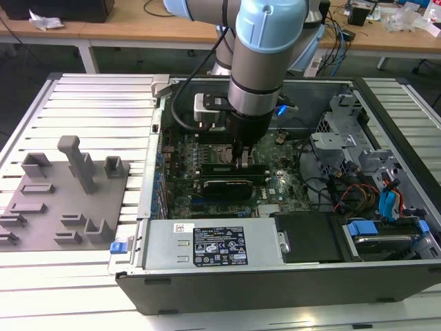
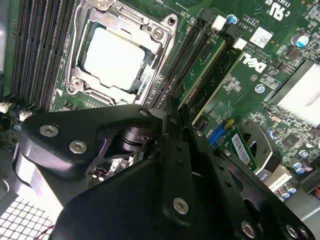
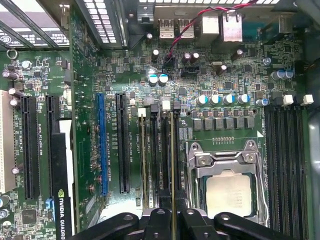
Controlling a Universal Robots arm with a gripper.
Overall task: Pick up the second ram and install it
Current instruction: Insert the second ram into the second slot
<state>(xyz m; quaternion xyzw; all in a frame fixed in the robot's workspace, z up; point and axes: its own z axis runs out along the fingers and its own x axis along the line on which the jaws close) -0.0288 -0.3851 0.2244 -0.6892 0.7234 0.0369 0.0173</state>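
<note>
On the exterior view's left: a grey tray (image 1: 41, 207) with upright holders, lying flat on a ribbed metal table (image 1: 103, 103). No stick to see in its holders.

Next toward the middle: an open computer case (image 1: 275, 283), lying on its side on the same table. Along its near edge, a grey power box (image 1: 172, 245) with a white and black label.

In the middle of the case: a grey and blue robot arm (image 1: 265, 62), reaching straight down over the green main board (image 1: 176, 162). At its end, the black gripper (image 1: 242, 160), low over the long slots, just beside the processor socket (image 1: 220, 153). In front of it, a black graphics card (image 1: 227, 186).

In the first wrist view: gripper (image 3: 172, 220) with fingers pressed together, pinching the second ram (image 3: 173, 165) by its thin upper edge. Stands upright along a slot just beside the processor (image 3: 227, 192), with a white clip at its far end. Cannot tell whether fully pushed down. Two slots further from the processor, another memory stick (image 3: 145, 165), also upright in its slot. On the other side of the processor, four black slots (image 3: 285, 165).

In the second wrist view: the same black fingers (image 2: 187, 145) close together, pointing along the two green sticks, with the processor (image 2: 112, 57) beside them.

On the exterior view's right: grey metal drive cages (image 1: 344, 131), a bundle of coloured cables (image 1: 358, 193) and a blue clip (image 1: 362, 227), all well apart from the gripper.
</note>
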